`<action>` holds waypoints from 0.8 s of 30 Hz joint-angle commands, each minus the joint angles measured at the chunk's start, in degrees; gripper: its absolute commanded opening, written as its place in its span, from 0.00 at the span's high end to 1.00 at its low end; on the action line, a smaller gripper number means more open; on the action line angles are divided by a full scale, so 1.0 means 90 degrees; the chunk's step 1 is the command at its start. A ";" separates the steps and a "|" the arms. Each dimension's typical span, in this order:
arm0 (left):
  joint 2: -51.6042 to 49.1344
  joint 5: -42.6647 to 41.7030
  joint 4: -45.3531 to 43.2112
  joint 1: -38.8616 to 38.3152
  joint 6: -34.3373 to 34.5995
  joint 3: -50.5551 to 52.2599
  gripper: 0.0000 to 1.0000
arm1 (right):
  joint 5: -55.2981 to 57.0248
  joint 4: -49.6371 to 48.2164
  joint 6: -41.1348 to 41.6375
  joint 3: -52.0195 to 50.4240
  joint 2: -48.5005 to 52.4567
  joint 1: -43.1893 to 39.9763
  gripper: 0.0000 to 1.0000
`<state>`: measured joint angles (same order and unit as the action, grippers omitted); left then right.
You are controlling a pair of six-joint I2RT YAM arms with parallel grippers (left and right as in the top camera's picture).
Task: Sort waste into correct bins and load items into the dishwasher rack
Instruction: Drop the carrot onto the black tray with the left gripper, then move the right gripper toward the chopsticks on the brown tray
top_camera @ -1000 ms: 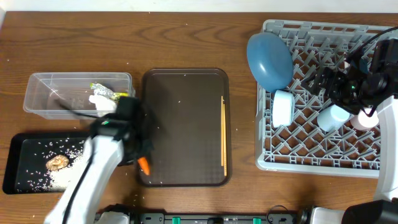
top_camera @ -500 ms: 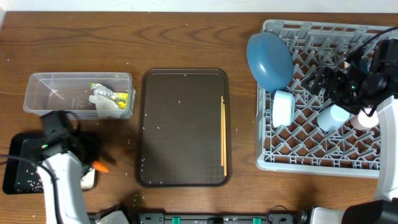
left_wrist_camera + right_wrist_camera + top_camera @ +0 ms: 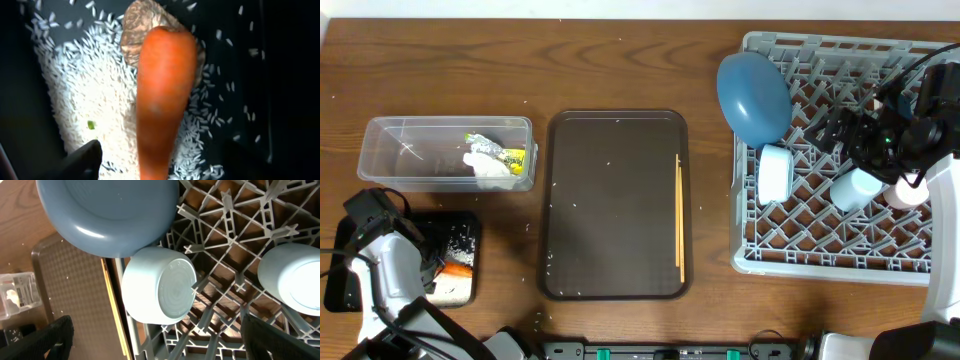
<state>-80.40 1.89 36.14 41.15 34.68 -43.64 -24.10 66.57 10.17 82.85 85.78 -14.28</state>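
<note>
My left fingers (image 3: 82,160) are spread wide above the black tray (image 3: 342,290). One tip is on each side of the carrot (image 3: 165,95), and neither touches it. The carrot lies in the tray on the rice (image 3: 90,95), with one end against the lump (image 3: 132,25).

Behind the black tray on the worktop (image 3: 620,60) stands the tub (image 3: 400,150), with the tissue (image 3: 490,170) and wrapper (image 3: 507,153) at its right end. The brown tray (image 3: 610,200) sits mid-worktop, and the chopsticks (image 3: 679,220) lie along its right edge.

My right fingers (image 3: 47,340) are also wide apart, gripping nothing, above the rack (image 3: 225,225). At the rack's left side the plate (image 3: 107,215) stands on edge. The bowl (image 3: 157,287) is on its side just in front of the plate. The blue cup (image 3: 295,277) is further right, and the pink cup (image 3: 910,195) is just beside it, partly hidden by my arm.
</note>
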 commanded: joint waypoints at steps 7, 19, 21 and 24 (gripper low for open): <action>0.0780 -0.1851 0.0831 -0.0080 -0.1273 -0.0969 0.22 | -0.1156 -0.0070 -0.0901 0.0024 -0.0056 0.1178 0.04; 0.1911 -0.3058 0.1508 -0.1785 -0.4362 -0.1957 0.11 | 0.2416 -0.1039 0.2579 0.0024 0.0398 0.5207 0.19; 0.2123 -0.3298 0.1508 -0.1940 -0.4639 -0.2030 0.11 | 0.2409 -0.1037 0.2963 0.0024 0.0716 0.5438 0.21; 0.2501 -0.3327 0.1513 -0.2081 -0.4636 -0.2072 0.01 | 0.2310 -0.1064 0.3247 0.0024 0.1350 0.5659 0.29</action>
<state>-60.71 -24.97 49.52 23.27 -2.39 -60.29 -7.09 57.10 31.00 82.87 92.92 35.07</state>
